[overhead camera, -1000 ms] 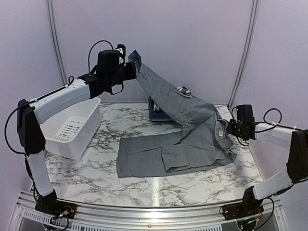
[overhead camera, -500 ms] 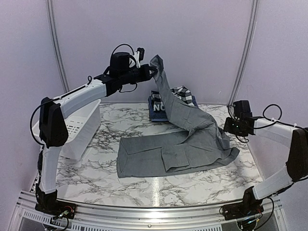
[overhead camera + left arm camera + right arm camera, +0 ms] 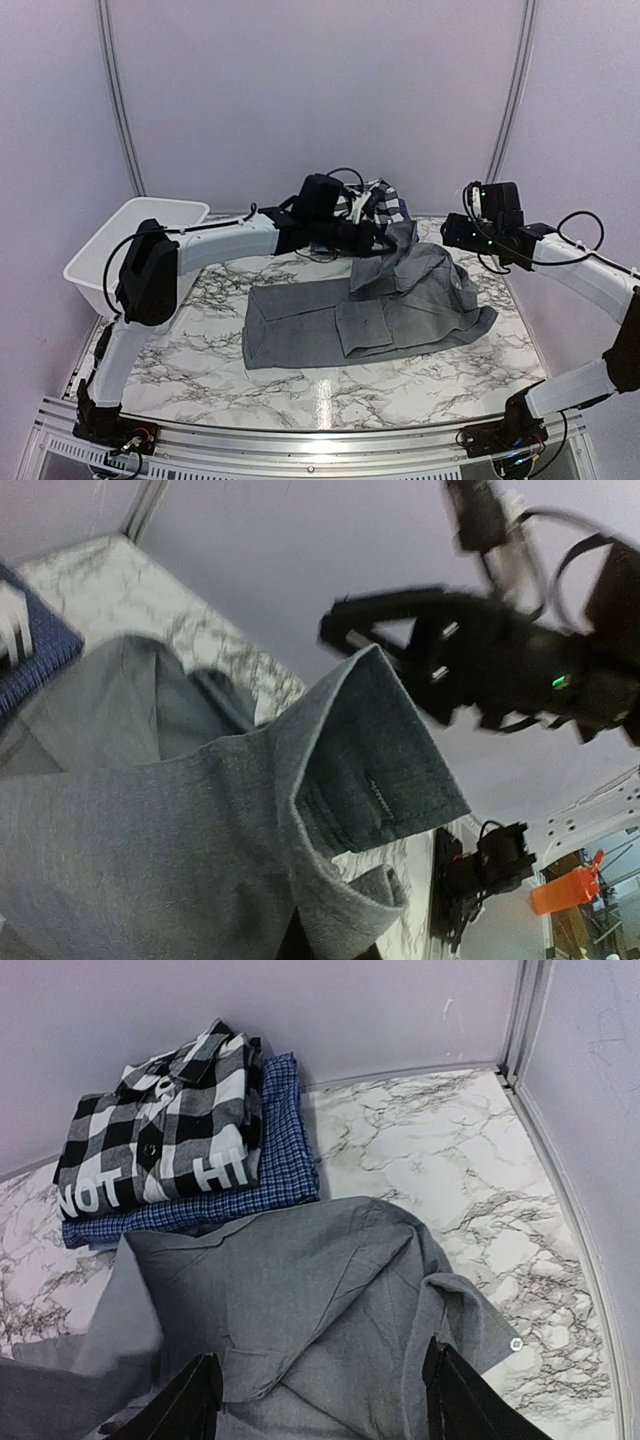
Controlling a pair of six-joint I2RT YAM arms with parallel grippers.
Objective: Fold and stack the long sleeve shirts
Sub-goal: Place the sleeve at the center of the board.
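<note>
The grey shirt [image 3: 360, 315] lies spread on the marble table, its right part bunched up. My left gripper [image 3: 385, 238] reaches across the middle, shut on the shirt's sleeve, which it holds low over that bunched part. In the left wrist view the cuff [image 3: 385, 755] fills the lower middle of the frame and hides the fingers. My right gripper [image 3: 450, 232] hovers open above the shirt's right edge [image 3: 300, 1290], fingers [image 3: 192, 1400] wide apart with nothing between them. A folded stack stands behind: black-and-white plaid [image 3: 160, 1125] with white letters [image 3: 130, 1188], blue checked [image 3: 285, 1170].
A white plastic tub [image 3: 130, 245] sits at the left, against the left arm's elbow. The back wall rises right behind the folded stack [image 3: 378, 200], and the right wall and its rail [image 3: 525, 1020] run close to the right arm [image 3: 480, 650].
The left gripper swung down and to the right with the sleeve, from high in the air to low over the shirt. The right gripper opened, let go of the shirt and rose.
</note>
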